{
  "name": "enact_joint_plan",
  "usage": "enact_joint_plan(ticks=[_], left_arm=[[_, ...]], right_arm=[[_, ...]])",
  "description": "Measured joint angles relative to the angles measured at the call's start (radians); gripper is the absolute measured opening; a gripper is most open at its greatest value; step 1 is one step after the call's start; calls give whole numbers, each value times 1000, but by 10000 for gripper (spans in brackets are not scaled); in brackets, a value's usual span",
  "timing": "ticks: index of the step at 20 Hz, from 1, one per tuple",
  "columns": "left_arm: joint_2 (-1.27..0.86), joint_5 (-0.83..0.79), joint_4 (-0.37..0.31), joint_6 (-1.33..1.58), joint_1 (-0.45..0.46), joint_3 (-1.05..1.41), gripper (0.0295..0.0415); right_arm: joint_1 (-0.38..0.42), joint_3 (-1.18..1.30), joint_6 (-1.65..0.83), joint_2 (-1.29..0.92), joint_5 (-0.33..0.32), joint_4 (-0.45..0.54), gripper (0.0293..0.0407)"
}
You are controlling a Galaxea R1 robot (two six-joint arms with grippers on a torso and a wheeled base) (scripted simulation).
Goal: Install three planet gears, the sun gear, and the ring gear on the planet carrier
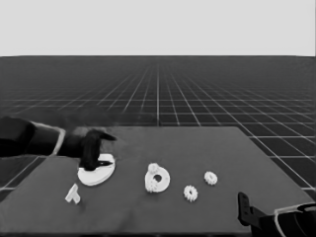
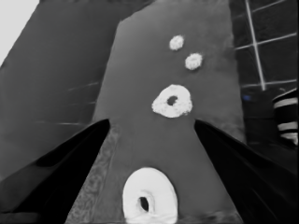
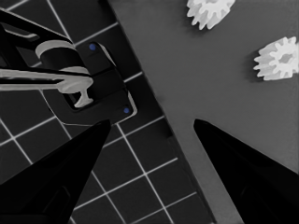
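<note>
The smaller round part lies mid-table with a planet gear on its far rim and what looks like a second gear on its near rim. Two more gears lie loose to its right. The larger round part rests at the left. My left gripper hangs over it, open, holding nothing. In the left wrist view that gripper frames the larger part, with the smaller part beyond. My right gripper waits open at the near right corner.
A thin white piece lies near the front left, close to the larger round part. The right wrist view shows the two loose gears near the table's edge, with dark machinery past it.
</note>
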Motion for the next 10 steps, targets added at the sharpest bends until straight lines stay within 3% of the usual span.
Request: enact_joint_plan(ticks=[2,6,7,8,10], left_arm=[[-144,-66,13,141,-31,137,386],[-209,-97,19,207,-46,200,385],[-212,-99,20,210,-47,204,385],[-214,-100,20,212,-47,206,385],[-216,-101,20,214,-48,207,385]], right_arm=[[0,0,0,0,0,0,385],[0,0,0,0,0,0,385],[270,-229,391,207,-172,316,396],[346,-478,555,355,-223,425,393],[363,-773,656,499,-268,502,387]])
